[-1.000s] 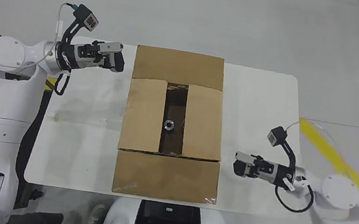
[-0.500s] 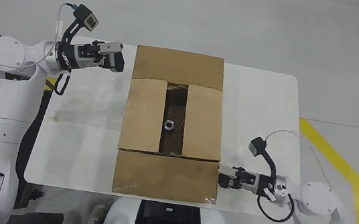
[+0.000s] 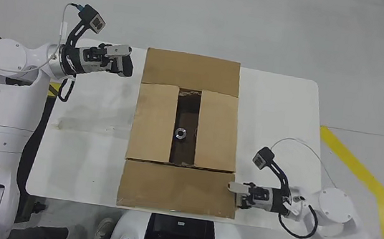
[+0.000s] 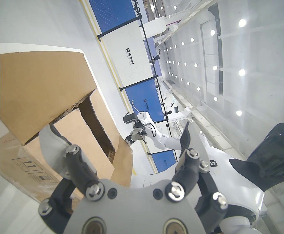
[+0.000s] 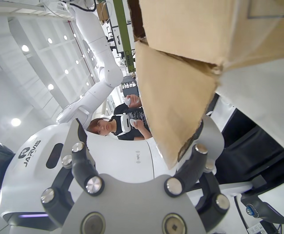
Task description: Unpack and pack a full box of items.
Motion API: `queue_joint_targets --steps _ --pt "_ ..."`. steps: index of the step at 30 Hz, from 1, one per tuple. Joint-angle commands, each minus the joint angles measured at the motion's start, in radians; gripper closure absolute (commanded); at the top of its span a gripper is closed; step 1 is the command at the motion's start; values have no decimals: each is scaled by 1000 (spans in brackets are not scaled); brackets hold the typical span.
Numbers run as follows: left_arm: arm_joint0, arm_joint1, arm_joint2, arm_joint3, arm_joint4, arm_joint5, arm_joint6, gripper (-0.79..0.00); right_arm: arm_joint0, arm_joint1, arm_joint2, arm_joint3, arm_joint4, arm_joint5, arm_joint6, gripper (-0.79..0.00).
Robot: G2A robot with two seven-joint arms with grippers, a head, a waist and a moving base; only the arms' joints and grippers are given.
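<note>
Cardboard sits right at my right end effector: its fingers are spread, and the right-hand corner of the box's near flap lies between them, close against one finger but not pinched. That flap is folded outward toward me, its long axis running side to side, so nearly all of it stretches away to the left of this end effector. My right arm is plainly the nearer one to it. Beyond, the box stands mid-counter, its two side flaps folded in with a dark gap between them where a small round metal item shows. Farthest off, the far flap lies folded outward, and my left end effector hovers open just beside its left corner, apart from the cardboard.
</note>
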Motion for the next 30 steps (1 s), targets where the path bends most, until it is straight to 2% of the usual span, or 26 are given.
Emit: queue_joint_targets --steps 1,19,30 --pt "0 0 0 0 0 0 0 -785 11 -1 -6 -5 9 3 -2 -785" --pt "0 0 0 0 0 0 0 -785 141 -19 -76 27 65 -5 -110 -785" --pt "0 0 0 0 0 0 0 -785 203 -34 -114 55 23 -72 -235 -785"
